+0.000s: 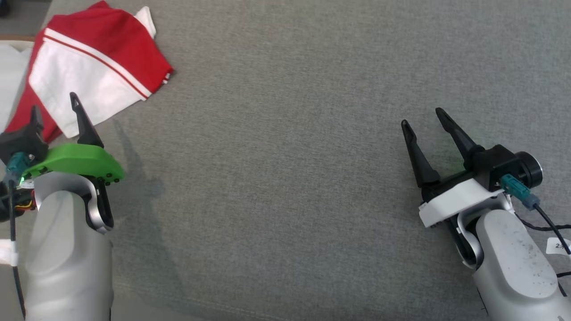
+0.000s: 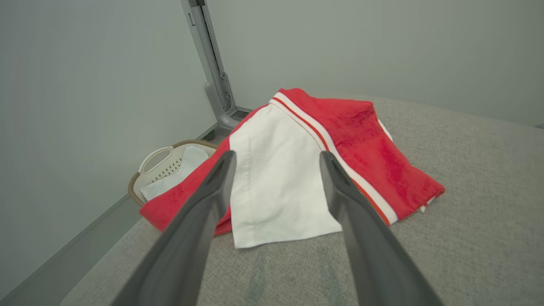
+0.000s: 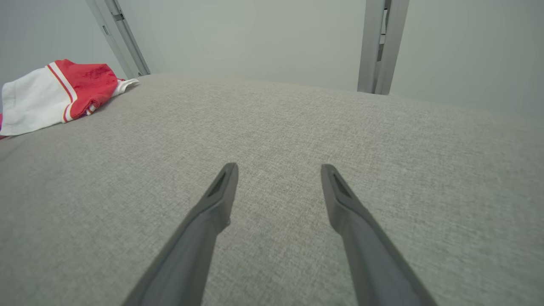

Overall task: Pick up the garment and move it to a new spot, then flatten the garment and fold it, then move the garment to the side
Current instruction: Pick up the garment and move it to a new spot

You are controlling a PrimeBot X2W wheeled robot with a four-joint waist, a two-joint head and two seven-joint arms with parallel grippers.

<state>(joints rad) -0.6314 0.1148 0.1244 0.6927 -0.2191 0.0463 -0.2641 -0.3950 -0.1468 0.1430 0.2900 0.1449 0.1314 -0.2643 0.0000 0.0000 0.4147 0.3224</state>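
The red and white garment [image 1: 89, 67] lies bunched in the upper left of the head view, on the grey cloth-covered desk [image 1: 285, 133], right at the desk's left edge. In the left wrist view its red hem seems to lap over that edge, though the angle makes this hard to tell. Beyond the edge, lower down, stands a pale basket [image 2: 159, 163] with white cloth in it. The left hand [image 1: 54, 106] hovers at the garment's near white corner, fingers spread and holding nothing. The right hand [image 1: 421, 117] sits at the right of the frame, well apart from the garment, its fingers likewise spread. Between the two hands the desk is open grey cloth, from the frame's top down to a seam near the bottom edge. Grey upright posts [image 3: 376, 46] rise at the desk's far edge in the right wrist view.
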